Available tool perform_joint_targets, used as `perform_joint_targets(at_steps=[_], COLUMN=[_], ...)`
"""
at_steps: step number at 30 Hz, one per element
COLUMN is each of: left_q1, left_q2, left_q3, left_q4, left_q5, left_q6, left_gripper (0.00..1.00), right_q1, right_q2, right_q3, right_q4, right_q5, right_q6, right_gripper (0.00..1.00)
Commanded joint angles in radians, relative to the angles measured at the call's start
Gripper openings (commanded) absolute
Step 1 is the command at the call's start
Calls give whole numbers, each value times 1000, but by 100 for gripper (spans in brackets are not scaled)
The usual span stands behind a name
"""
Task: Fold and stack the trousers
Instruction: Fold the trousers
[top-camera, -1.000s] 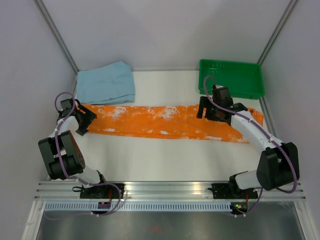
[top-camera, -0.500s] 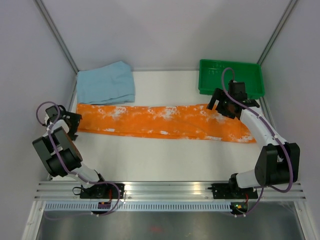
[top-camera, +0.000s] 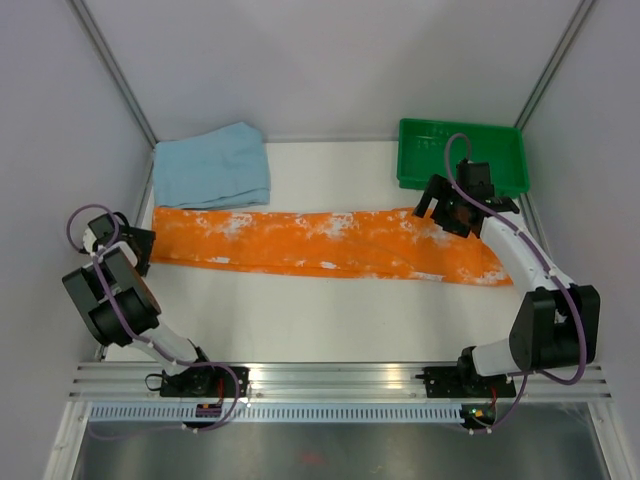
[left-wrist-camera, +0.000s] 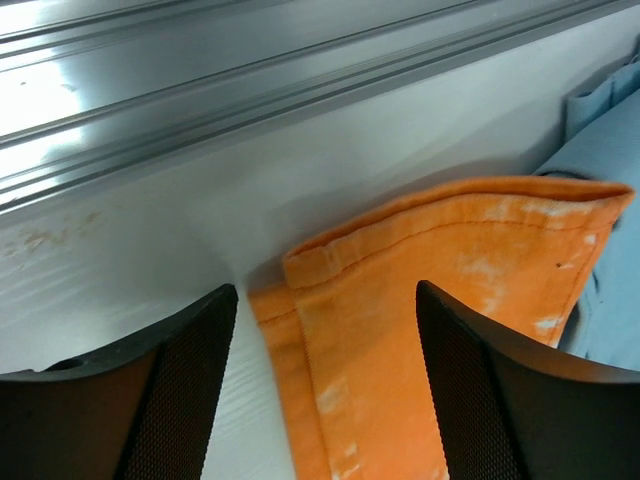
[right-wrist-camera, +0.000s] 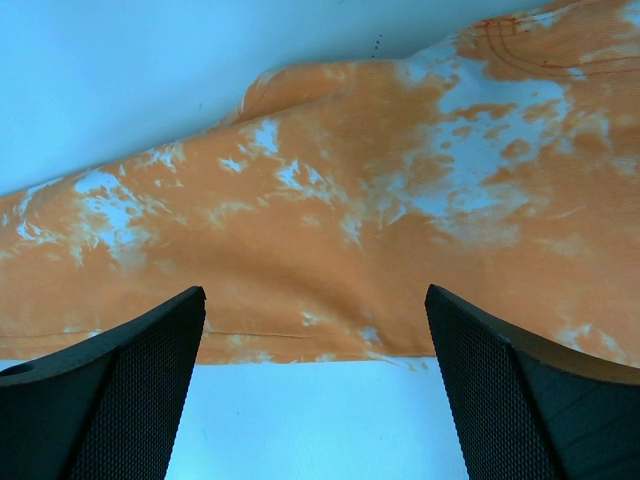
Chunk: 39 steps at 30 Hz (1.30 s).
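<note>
Orange white-mottled trousers (top-camera: 320, 243) lie flat in a long strip across the table. My left gripper (top-camera: 140, 247) is open and empty at their left end; in the left wrist view (left-wrist-camera: 325, 400) its fingers straddle the hem corner (left-wrist-camera: 420, 290). My right gripper (top-camera: 433, 208) is open and empty well above the right part of the trousers, near their back edge; in the right wrist view (right-wrist-camera: 315, 400) the cloth (right-wrist-camera: 350, 230) lies below and ahead of the fingers. Folded light blue trousers (top-camera: 212, 166) lie at the back left.
A green tray (top-camera: 505, 150) stands at the back right, close behind my right gripper. An aluminium rail (left-wrist-camera: 250, 70) runs along the left wall right by my left gripper. The blue trousers (left-wrist-camera: 610, 150) touch the orange ones at the left end.
My left gripper has moved left off the trousers to their left end. My right gripper has moved right and back toward the green tray. The right stays open; the left is starting to close.
</note>
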Motion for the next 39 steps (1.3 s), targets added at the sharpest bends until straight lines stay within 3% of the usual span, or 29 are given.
perform_joint_targets(at_steps=[1,5,12,13,17,18,22,29,38,39], left_q1=[2,2,2,2,0,2,2,0,2,0], left_q2=[97,115,143,140,149,149,118,-73,-236,-250], left_q3=[12,-4,-11,-14,-2,-1,10,12,-28,-25], left_q4=[14,-6,-13,-13,-15,-13,-12,10,152,149], left_q5=[88,90,130,125,154,154,145,116,312,337], left_q6=[2,25,84,97,123,127,176,317,551,565], left_gripper=[77,74,54,40,13,2,2,2,2,2], right_q1=[0,-2,-8,-10,-11,-11,-13,-17,-36,-37], right_q2=[-53,-96,-139,-142,-142,-142,-143,-142,-73,-62], right_q3=[27,32,32,30,30,30,38,38,62,59], right_q4=[-28,-36,-46,-49,-48,-49,-52,-45,36,59], right_q5=[48,105,163,169,169,171,177,160,80,3], right_q6=[39,58,62,64,65,65,59,47,59,50], right_gripper=[98,98,98,98,98,98,98,98,98,98])
